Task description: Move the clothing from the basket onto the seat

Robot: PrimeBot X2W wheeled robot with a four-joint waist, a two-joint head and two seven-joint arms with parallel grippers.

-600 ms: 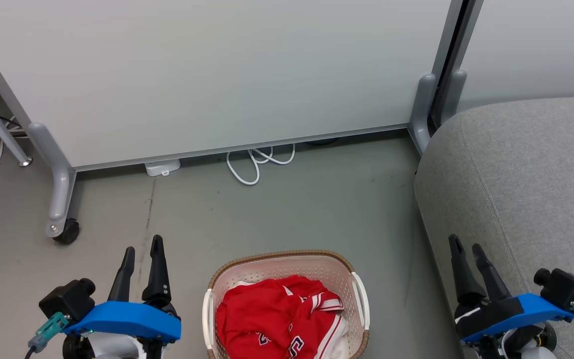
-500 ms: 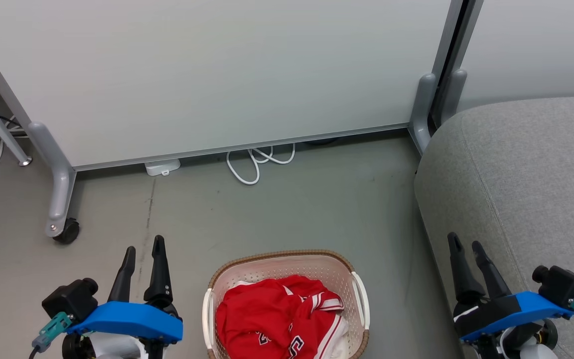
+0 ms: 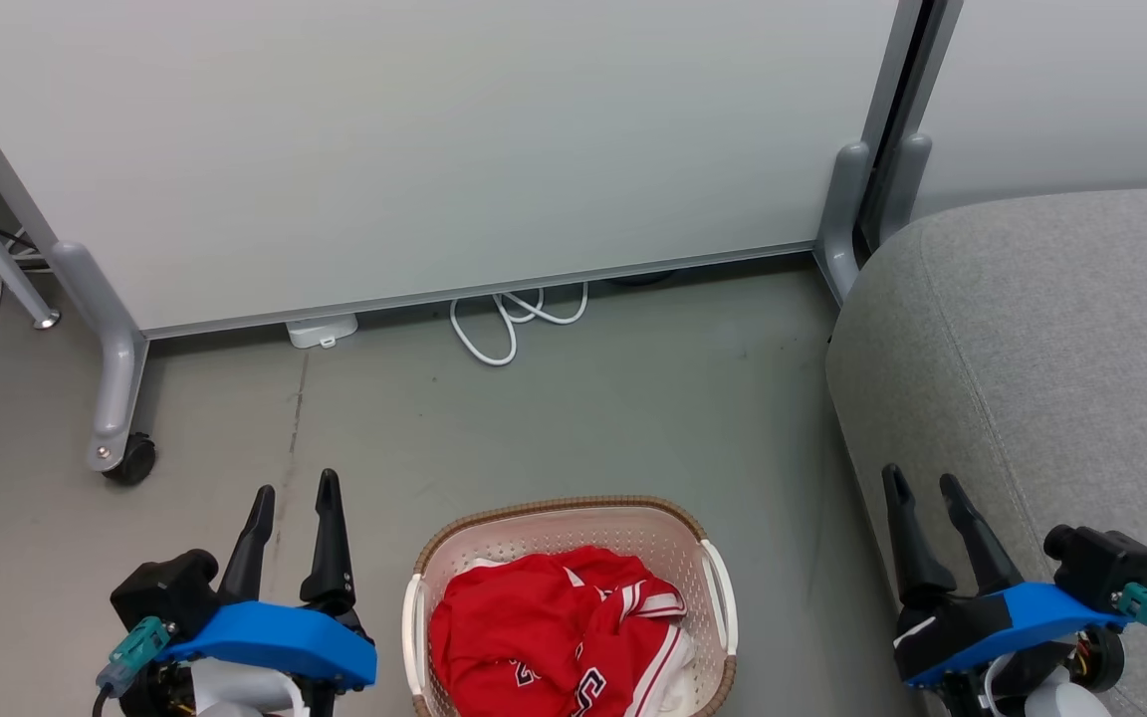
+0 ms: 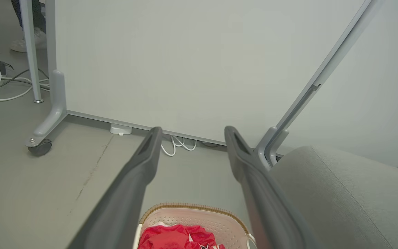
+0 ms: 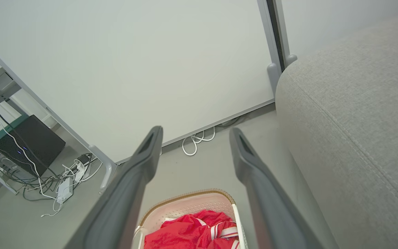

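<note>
Your left gripper and right gripper each carry two long, dark grey fingers that taper to rounded tips, with a shallow slot near each end. Behind them you'll see a bright blue cover over each wrist, a boxy black camera beside it, and a teal plug trailing a thin cable. The right gripper's black base bears a white stripe. The forearms below are pale white.

Right hand spread wide, basket of red clothing below, grey seat alongside
</note>
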